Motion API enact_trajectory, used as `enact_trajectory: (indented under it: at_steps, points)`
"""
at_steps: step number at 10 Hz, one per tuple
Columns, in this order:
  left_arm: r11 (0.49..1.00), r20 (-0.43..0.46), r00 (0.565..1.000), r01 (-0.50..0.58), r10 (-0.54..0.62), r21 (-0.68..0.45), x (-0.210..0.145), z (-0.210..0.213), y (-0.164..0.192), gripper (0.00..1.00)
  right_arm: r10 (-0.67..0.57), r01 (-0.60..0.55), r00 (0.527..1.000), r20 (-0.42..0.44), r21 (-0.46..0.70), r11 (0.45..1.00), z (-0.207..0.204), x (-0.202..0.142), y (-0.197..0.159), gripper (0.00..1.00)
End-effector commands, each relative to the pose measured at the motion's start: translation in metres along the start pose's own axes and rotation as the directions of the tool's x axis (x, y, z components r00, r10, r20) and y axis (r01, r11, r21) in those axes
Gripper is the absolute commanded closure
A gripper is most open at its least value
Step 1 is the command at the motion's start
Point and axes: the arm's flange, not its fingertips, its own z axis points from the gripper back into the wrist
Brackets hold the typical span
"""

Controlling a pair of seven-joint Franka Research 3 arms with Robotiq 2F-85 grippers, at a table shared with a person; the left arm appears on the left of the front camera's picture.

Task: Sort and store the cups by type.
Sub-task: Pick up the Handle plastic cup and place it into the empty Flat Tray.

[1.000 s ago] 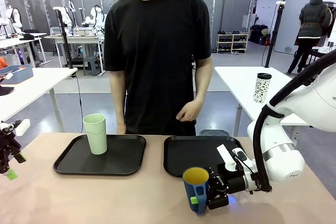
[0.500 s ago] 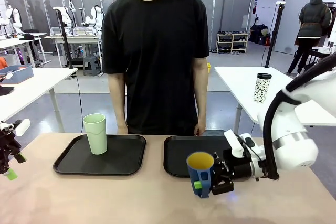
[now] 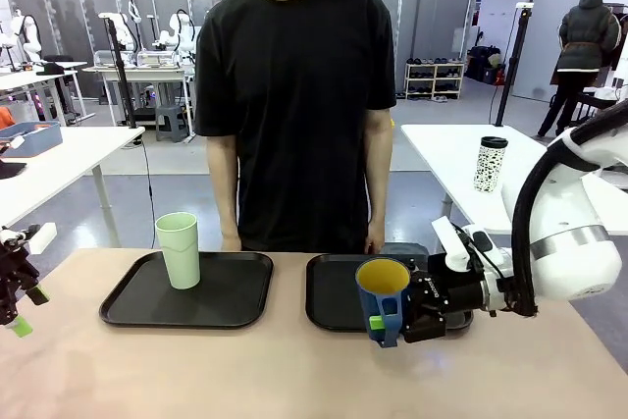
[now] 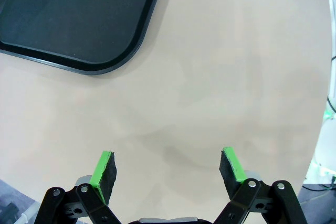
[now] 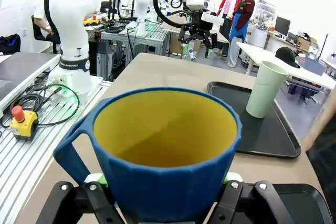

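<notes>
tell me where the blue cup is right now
The blue cup is held upright in the right gripper, right of centre in the front view, at the near edge of the right black tray.

the dark blue cup [image 3: 382, 298] is short, with a yellow inside and a handle; it looks empty. it stands upright but is lifted above the surface, clamped at its lower part by the right hand [image 3: 390, 321], at the front edge of the right black tray [image 3: 339, 313]. the pale green tumbler [image 3: 179, 250] is tall, plain and tapered, wider at the top. it stands upright on the left black tray [image 3: 235, 299], near its middle, well apart from the blue cup.
</notes>
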Motion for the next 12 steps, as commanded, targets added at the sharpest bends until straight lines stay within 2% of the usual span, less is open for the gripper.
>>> enact_trajectory:
  at_steps: [1, 4, 5, 9, 12]
  points:
    - [1.000, 0.014, 1.000, 0.015, -0.015, 0.012, -0.001, 0.001, 0.002, 0.00, -0.003, 0.003, 1.000, 0.000, 0.005, 1.000, -0.002, -0.003, -0.004, 0.54]
    - [1.000, 0.014, 1.000, 0.015, -0.015, 0.012, -0.001, 0.001, 0.002, 0.00, -0.003, 0.003, 1.000, 0.000, 0.005, 1.000, -0.002, -0.003, -0.004, 0.54]
    - [1.000, 0.014, 1.000, 0.015, -0.015, 0.012, -0.001, 0.001, 0.002, 0.00, -0.006, 0.006, 1.000, 0.000, 0.003, 1.000, -0.001, -0.003, 0.000, 0.28]
    - [1.000, 0.014, 1.000, 0.015, -0.015, 0.012, -0.001, 0.001, 0.002, 0.00, -0.016, 0.014, 1.000, -0.026, -0.088, 0.996, 0.026, -0.013, -0.060, 0.28]
    - [1.000, 0.014, 1.000, 0.015, -0.015, 0.012, -0.001, 0.001, 0.002, 0.00, -0.041, 0.039, 0.999, -0.010, -0.144, 0.989, 0.055, -0.018, -0.118, 0.28]
